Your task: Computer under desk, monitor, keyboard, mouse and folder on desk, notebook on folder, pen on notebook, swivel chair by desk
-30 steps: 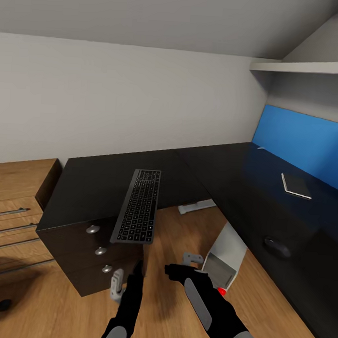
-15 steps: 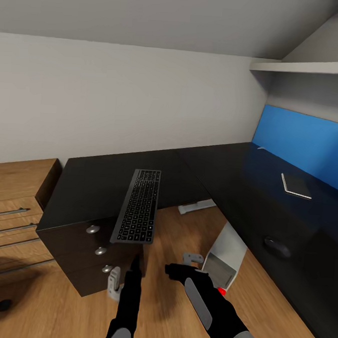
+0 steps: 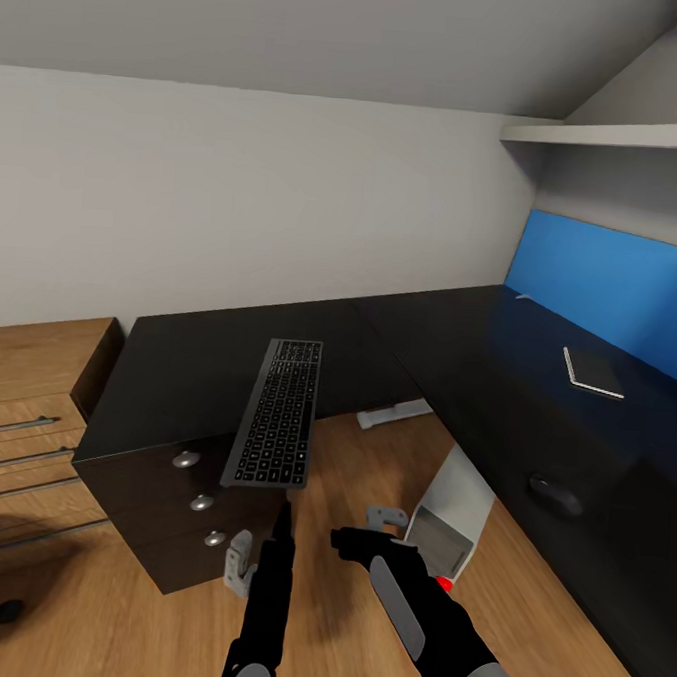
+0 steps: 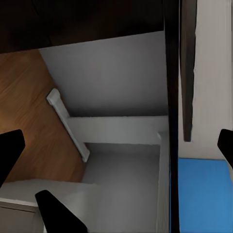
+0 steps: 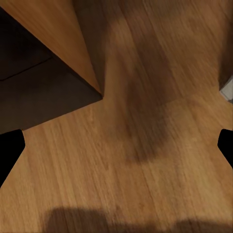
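Silver-grey keyboard (image 3: 277, 412) overhanging desk (image 3: 176, 369) edge

A pale grey wall (image 3: 247, 193) is seen across the upper half of the frame, with a sloped ceiling (image 3: 327, 32) above it. A white wall shelf (image 3: 606, 135) is mounted at the upper right. A wooden chest of drawers (image 3: 29, 400) with slim metal bar handles is placed at the left edge. Three round silver knobs (image 3: 200, 502) are set on a dark drawer front at lower centre-left. A wood floor (image 3: 330, 639) is spread along the bottom.
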Robot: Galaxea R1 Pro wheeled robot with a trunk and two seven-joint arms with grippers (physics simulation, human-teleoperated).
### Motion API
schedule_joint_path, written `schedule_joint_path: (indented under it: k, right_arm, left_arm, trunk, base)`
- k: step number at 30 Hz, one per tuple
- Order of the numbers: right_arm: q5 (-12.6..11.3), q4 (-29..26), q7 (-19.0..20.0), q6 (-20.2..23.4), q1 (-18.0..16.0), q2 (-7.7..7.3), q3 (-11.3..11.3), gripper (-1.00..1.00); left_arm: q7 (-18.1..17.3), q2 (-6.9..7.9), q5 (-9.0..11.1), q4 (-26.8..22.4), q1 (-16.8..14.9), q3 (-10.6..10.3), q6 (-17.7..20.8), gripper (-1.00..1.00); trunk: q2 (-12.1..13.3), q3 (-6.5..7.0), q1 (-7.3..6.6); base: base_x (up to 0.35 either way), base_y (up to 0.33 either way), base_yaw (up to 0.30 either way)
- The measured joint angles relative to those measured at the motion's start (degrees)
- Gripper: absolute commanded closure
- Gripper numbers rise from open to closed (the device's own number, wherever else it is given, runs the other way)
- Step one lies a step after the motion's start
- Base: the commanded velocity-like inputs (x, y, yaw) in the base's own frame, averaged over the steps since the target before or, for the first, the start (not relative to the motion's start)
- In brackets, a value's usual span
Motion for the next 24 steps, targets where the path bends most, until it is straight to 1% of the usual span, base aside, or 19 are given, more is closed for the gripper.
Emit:
schedule_joint_path:
  k: [11,13,18,24]
  right_arm:
    - [0.00,-0.10,-0.01,0.00,0.05,0.00,0.00,-1.00]
    - [0.00,-0.10,-0.01,0.00,0.04,0.00,0.00,-1.00]
    - [0.00,-0.11,-0.03,0.00,0.03,0.00,0.05,-1.00]
    - [0.00,-0.11,-0.08,0.00,-0.03,0.00,0.01,-1.00]
  left_arm:
    - [0.21,-0.02,-0.39,-0.13,-0.35,-0.16,-0.01,-1.00]
    - [1.03,0.02,-0.35,-0.37,-0.80,-0.15,0.02,-1.00]
    - [4.72,0.37,0.16,-0.47,-2.40,-0.05,0.29,-1.00]
    - [6.60,0.42,0.94,-0.42,-3.27,0.32,0.42,-1.00]
  trunk:
    - [0.00,0.00,0.00]
    - [0.00,0.00,0.00]
    - [0.00,0.00,0.00]
    - [0.00,0.00,0.00]
  base:
    - [0.000,0.000,0.000]
    - [0.000,0.000,0.000]
    - [0.000,0.000,0.000]
    - [0.000,0.000,0.000]
